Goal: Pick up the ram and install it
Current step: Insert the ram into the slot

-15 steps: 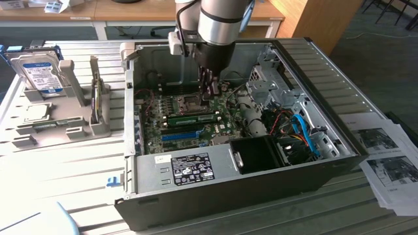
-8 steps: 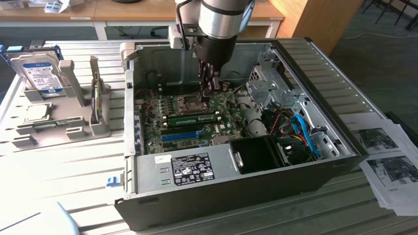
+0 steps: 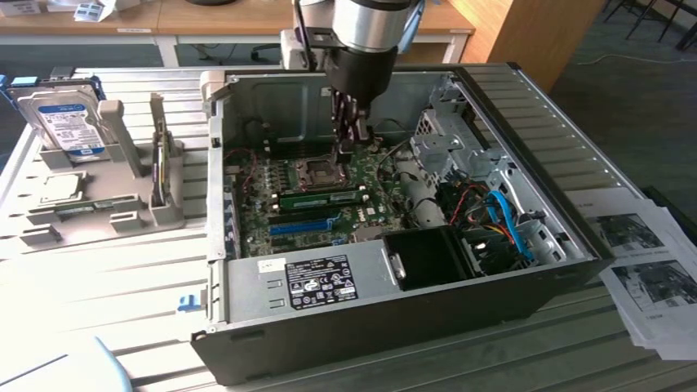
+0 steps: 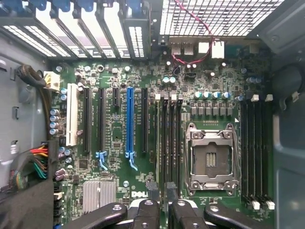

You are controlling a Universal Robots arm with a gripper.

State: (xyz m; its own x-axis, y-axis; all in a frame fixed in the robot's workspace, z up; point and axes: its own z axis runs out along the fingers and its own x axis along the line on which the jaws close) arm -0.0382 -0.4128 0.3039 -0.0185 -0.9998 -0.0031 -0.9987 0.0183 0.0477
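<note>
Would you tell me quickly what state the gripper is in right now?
Gripper: cannot be told whether open or shut; it hangs over the memory slots of the motherboard inside the computer case.

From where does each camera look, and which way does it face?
Exterior view: off the arm, high beside the table, looking down into the open grey metal computer case; arm and gripper show.
Wrist view: on the wrist, facing down onto the green motherboard; gripper shows.
Shared: long blue plastic slot, square silver processor socket.
</note>
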